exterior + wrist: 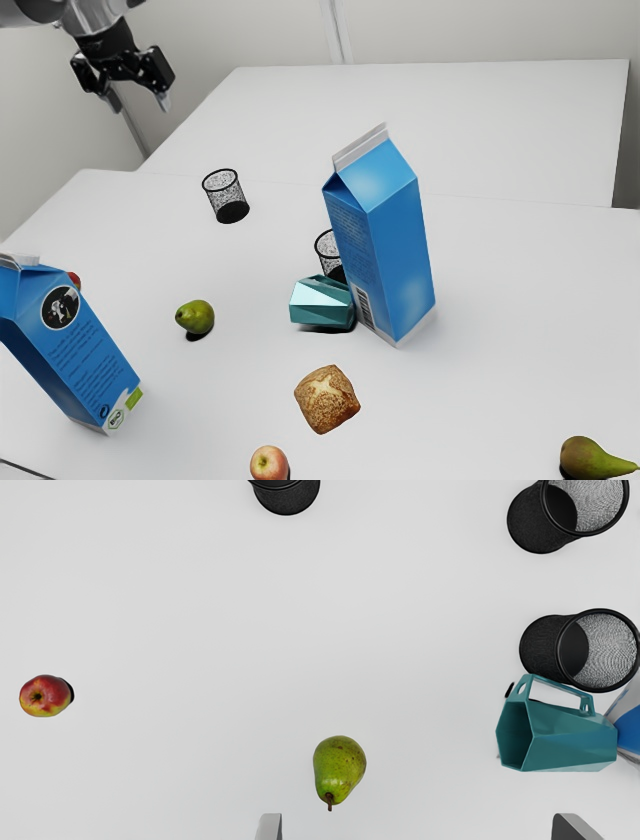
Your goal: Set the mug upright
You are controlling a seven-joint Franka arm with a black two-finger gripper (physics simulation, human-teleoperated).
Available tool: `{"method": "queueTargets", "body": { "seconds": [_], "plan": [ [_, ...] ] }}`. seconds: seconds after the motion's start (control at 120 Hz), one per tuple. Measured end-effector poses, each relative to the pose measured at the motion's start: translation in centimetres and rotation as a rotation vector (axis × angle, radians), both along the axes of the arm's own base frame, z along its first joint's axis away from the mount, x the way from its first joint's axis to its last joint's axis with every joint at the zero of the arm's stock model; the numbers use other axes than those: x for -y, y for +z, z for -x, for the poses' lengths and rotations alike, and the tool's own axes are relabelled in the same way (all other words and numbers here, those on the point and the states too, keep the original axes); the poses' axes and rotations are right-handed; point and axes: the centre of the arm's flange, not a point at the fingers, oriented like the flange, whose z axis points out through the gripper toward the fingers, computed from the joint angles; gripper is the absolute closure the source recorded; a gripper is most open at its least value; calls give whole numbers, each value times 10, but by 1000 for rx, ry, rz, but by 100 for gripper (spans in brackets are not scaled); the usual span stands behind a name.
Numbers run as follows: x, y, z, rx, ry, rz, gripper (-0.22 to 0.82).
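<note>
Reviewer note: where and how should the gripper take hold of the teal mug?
Probably the faceted body of the mug, from above, one finger through the handle's loop, the other on the opposite side. It lies on its side, handle sideways toward a black mesh cup, so an outside grip on the handle looks cramped; the milk carton crowds its base.

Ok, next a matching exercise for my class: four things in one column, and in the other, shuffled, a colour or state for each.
Column one
1. Mug
2. Bread roll
3. Gripper
4. Mesh cup

Column two
A. Open, raised above the tabletop
B. Black, with see-through sides
C. Teal, lying on its side
D. Golden brown, with a pale mark on top

Right pairs: 1-C, 2-D, 3-A, 4-B
</note>
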Motion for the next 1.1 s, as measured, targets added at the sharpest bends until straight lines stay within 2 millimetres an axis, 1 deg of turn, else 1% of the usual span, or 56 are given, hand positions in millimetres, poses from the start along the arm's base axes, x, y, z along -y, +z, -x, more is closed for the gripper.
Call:
{"method": "queueTargets", "body": {
  "seconds": [0.1,0.15,0.175,0.208,0.275,0.308,0.333,0.358,0.383,0.417,0.45,0.558,0.642,0.725,0.792,0.842,0.933,1.1],
  "plan": [
    [0,-10,-2,-28,0,40,2],
    [5,-29,-9,-55,-7,89,2],
    [3,-40,-11,-66,-4,138,2],
    [-9,-57,-12,-80,14,240,2],
    [-52,-96,-6,-96,89,468,2],
    [-71,-120,0,-97,127,588,2],
    [-81,-141,5,-99,152,679,2],
    [-86,-160,8,-92,170,769,2],
    [-88,-174,8,-75,178,846,2],
    [-85,-186,4,-45,177,925,2],
    [-78,-196,0,-17,168,989,2],
    [-50,-213,-19,78,121,1120,2],
    [-40,-227,-31,144,110,1181,2],
    [-37,-252,-28,177,130,1229,2],
    [-37,-269,-24,198,143,1247,2],
    [-36,-277,-22,212,143,1251,2],
    [-31,-280,-26,246,121,1242,2],
    [-31,-277,-30,302,84,1209,2]
  ]
}}
